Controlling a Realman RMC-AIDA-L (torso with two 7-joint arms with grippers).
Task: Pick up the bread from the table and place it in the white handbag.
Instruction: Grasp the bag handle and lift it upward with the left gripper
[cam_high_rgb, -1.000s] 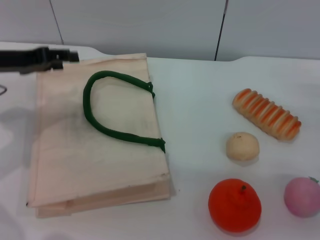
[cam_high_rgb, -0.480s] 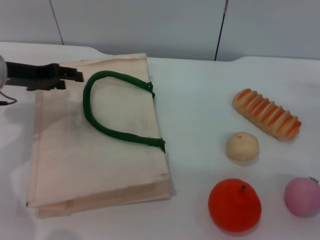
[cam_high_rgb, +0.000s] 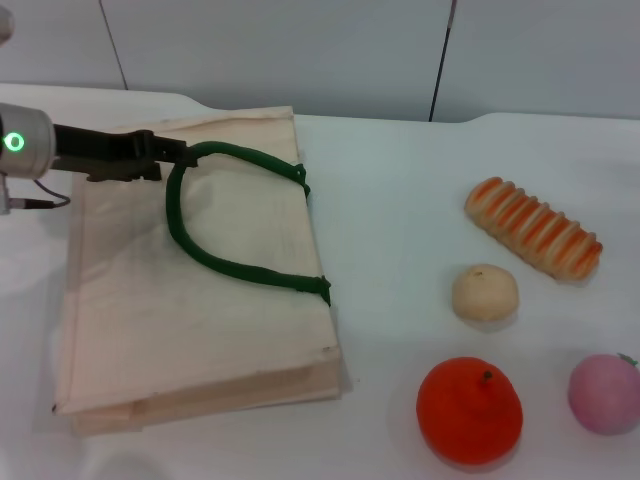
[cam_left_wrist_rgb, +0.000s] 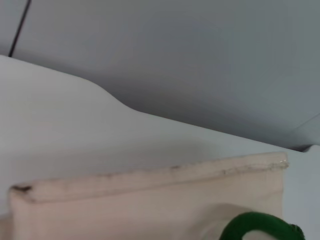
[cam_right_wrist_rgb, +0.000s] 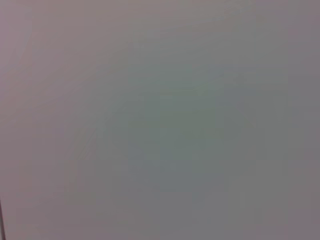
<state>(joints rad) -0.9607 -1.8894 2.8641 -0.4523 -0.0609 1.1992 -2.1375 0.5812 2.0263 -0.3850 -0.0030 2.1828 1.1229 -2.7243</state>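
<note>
The left gripper (cam_high_rgb: 178, 155), opening not discernible, is seen at the dark green handle (cam_high_rgb: 200, 240) of the flat cream cloth handbag (cam_high_rgb: 150, 320), with the striped orange-and-cream ridged loaf (cam_high_rgb: 533, 228) lying diagonally well apart beyond the handbag on the white bench (cam_high_rgb: 400, 200).

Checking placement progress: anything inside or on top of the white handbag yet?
On top of the white handbag: its green handle, with the left gripper at the loop's far end. Inside is hidden, as the handbag lies flat. The bread sits on the table.

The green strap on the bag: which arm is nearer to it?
Left. The left gripper is right at the green strap on the white handbag; the right arm is not in view.
</note>
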